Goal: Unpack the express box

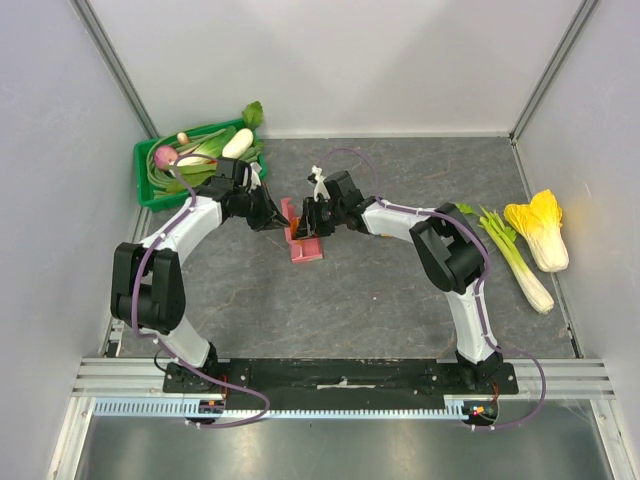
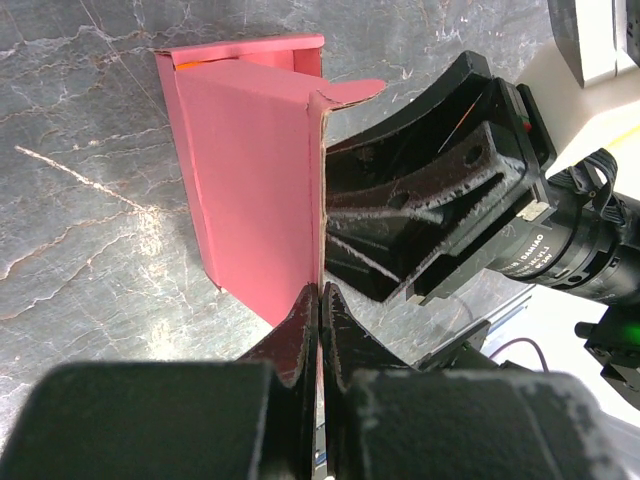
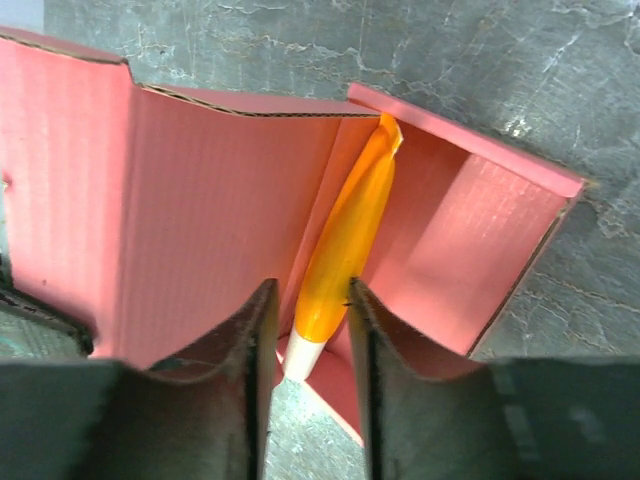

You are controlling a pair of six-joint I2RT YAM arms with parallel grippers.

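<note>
The box (image 1: pixel 306 247) lies near the middle of the tabletop, slightly toward the left edge, with its lid raised. The left gripper (image 2: pixel 320 298) has its jaws pressed together on the edge of the upright cardboard flap, holding it open. The right gripper (image 3: pixel 308 295) has its jaws narrowly spread either side of an orange packet (image 3: pixel 345 235) inside the box, with no firm clamp evident. Assessment: the opening is done. The contents are not yet lifted out, so removal is outstanding.

Lower edge of express box (image 3: pixel 200 200) behind jaws, one flap off-frame.
</note>
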